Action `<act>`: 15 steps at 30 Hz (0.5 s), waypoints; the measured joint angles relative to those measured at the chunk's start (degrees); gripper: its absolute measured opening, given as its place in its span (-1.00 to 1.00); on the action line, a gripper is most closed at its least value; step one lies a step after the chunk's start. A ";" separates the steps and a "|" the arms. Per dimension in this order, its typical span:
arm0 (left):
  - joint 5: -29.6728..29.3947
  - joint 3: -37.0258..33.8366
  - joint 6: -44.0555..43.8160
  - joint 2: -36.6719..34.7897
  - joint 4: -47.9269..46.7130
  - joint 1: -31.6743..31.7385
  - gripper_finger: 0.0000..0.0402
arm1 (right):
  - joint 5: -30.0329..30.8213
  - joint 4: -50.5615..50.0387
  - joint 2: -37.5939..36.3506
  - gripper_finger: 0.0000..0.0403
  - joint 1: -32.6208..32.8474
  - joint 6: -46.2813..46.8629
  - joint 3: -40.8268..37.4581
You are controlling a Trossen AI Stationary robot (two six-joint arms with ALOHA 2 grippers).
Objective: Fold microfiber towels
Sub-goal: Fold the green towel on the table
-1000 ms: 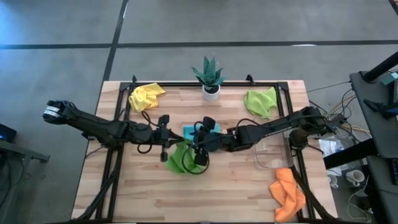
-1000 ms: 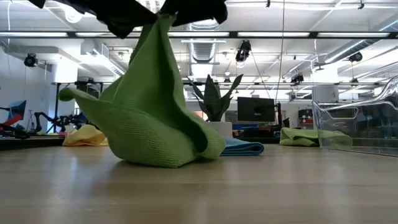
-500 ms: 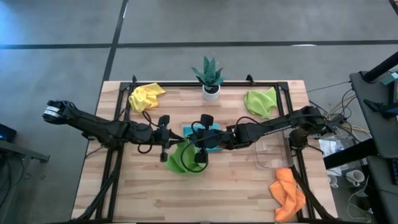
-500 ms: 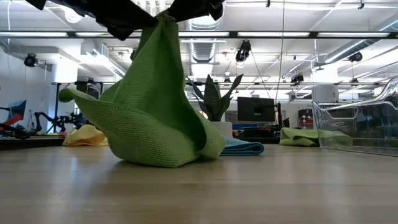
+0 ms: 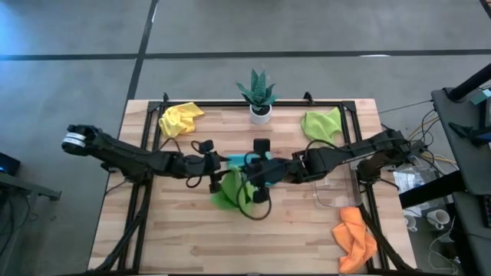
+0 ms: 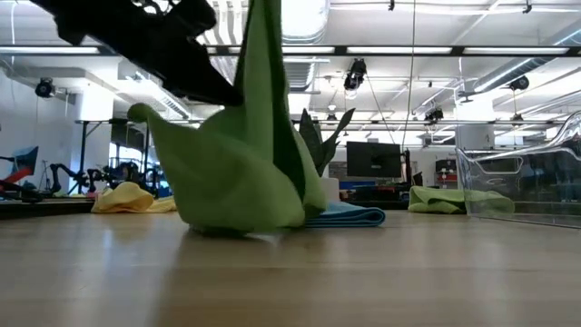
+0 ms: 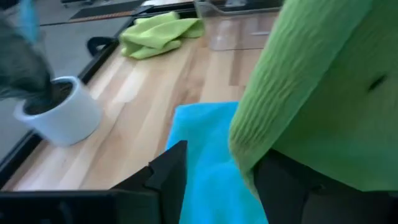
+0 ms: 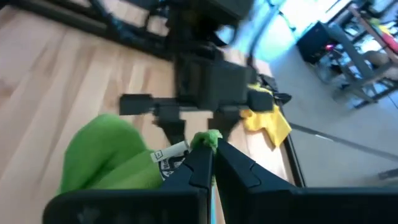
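Observation:
A lime green towel (image 6: 245, 173) stands in a tall peak at the table's middle, its lower folds (image 6: 241, 222) resting on the wood. My right gripper (image 8: 211, 158) is shut on it above the table (image 5: 253, 178). My left gripper (image 7: 214, 168) is open beside the towel, on the towel's left (image 5: 213, 165). A light blue towel (image 5: 247, 159) lies flat just behind, partly under the green one. Yellow (image 5: 180, 119), lime green (image 5: 322, 124) and orange (image 5: 357, 238) towels lie crumpled near the corners. My right gripper pinches a corner of the green towel (image 8: 209, 140) between its two fingers; a bit of the corner pokes out past the tips. The fingers slant down from the table's right. The cloth hangs taut below them, its bottom on the table. My left gripper has the green cloth draped against one finger (image 7: 283, 180); nothing is between the fingers.
A potted plant (image 5: 258, 93) stands at the far edge's middle. A clear plastic tray (image 5: 337, 188) sits on the right side, under my right arm. A black frame (image 5: 153, 115) runs along the table's far and side edges.
My right gripper has risen, drawing the green towel's top up into a narrow, taller peak that runs out of the low view. The towel's base has slid a little toward the table's right. My left gripper has sunk, tipped down and moved toward the towel.

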 joint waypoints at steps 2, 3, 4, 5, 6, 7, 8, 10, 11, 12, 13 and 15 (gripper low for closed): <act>2.06 0.09 0.93 1.74 1.99 0.40 -0.21 | 0.01 -3.09 -0.16 -0.96 0.91 -0.06 1.16; 3.56 0.09 1.54 2.49 3.62 0.67 -0.21 | 0.06 -4.71 -0.28 -0.96 1.37 -0.02 1.84; 5.24 0.09 1.87 3.06 5.16 0.72 -0.21 | 0.12 -6.09 -0.49 -0.96 1.80 -0.02 2.63; 6.68 0.09 1.95 3.67 6.72 0.84 -0.21 | 0.33 -7.13 -0.63 -0.96 2.20 -0.03 3.41; 8.23 0.08 1.94 4.29 8.34 1.01 -0.21 | 0.45 -7.80 -0.79 -0.96 2.58 -0.04 4.25; 9.36 0.09 1.92 4.97 9.61 1.10 -0.21 | 0.45 -8.38 -1.04 -0.96 2.94 -0.07 5.07; 9.84 0.09 1.92 5.66 10.28 1.17 -0.21 | 0.47 -8.95 -1.18 -0.96 3.21 -0.43 5.89; 10.19 0.09 1.86 6.87 10.59 1.21 -0.21 | 0.45 -9.75 -1.58 -0.96 3.62 -1.73 7.55; 10.23 0.11 1.86 7.43 10.52 1.21 -0.20 | 0.48 -10.59 -1.71 -0.96 3.76 -2.49 8.45; 10.26 0.26 1.84 7.71 10.52 1.32 -0.20 | 0.53 -11.47 -1.78 -0.96 3.83 -3.25 9.52; 10.26 0.38 1.86 7.73 10.49 1.39 -0.20 | 0.75 -12.44 -1.83 -0.96 3.84 -4.15 10.86; 10.26 0.87 2.00 6.76 9.53 1.78 -0.20 | 2.30 -14.68 -1.93 -0.96 3.84 -6.07 13.66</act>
